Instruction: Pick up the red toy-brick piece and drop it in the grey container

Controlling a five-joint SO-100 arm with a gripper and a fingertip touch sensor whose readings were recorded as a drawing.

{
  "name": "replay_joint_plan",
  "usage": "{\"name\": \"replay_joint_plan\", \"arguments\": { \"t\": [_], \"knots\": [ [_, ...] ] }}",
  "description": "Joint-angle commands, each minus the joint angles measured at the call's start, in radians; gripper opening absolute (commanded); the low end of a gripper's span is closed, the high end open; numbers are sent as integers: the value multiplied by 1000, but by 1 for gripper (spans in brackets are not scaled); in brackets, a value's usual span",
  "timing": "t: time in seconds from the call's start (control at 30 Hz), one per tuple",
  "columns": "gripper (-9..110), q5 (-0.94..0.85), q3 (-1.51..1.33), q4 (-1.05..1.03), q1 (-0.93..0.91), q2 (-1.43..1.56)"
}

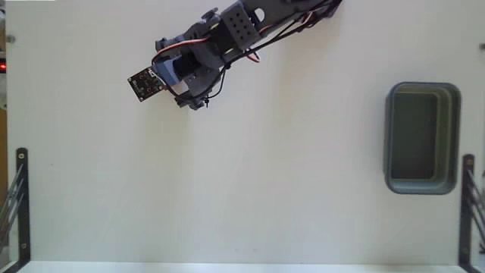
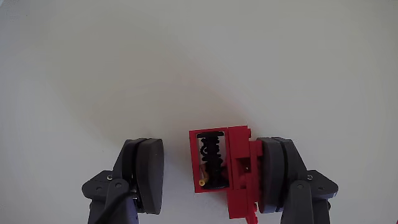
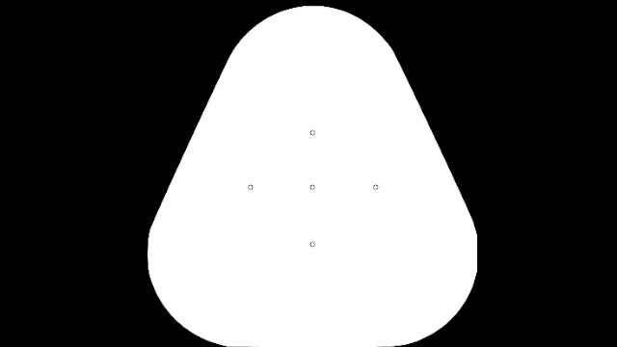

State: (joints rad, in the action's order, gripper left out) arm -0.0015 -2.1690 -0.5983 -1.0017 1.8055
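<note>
**Hand spread around the red brick, bin far off to the right**

Wrist view: the hand (image 2: 211, 180) is spread wide, two dark grey fingers coming in from the bottom edge. The red toy-brick piece (image 2: 231, 175) sits on the white counter (image 2: 199, 62) between them, pushed over to the right side. Its right edge touches the right finger (image 2: 277, 171). The left finger (image 2: 146, 171) is clear of it, with bare counter showing in the gap. So it's contact on one side only, not a pinch. The brick's left half shows a dark recess with a black coiled part and a small yellow bit inside.

Fixed view: the arm (image 1: 227, 34) comes in from the top edge, right of centre, and reaches down-left. The hand end is at upper left of the counter, with a small dark circuit board (image 1: 145, 83) at its left tip. The brick itself is hidden under the arm here. The grey container (image 1: 422, 138) stands at the far right of the counter, mid-height, long side running top to bottom, open and looking empty. It is well apart from the hand. Black metal brackets (image 1: 21, 201) stand at the lower left and lower right edges.
</note>
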Motion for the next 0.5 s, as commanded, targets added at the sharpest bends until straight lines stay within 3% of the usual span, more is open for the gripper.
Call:
{"name": "replay_joint_plan", "arguments": {
  "t": [0.0,0.47],
  "knots": [
    [87,2,-10,10,-21,13],
    [83,2,-10,10,-21,13]
  ]
}}
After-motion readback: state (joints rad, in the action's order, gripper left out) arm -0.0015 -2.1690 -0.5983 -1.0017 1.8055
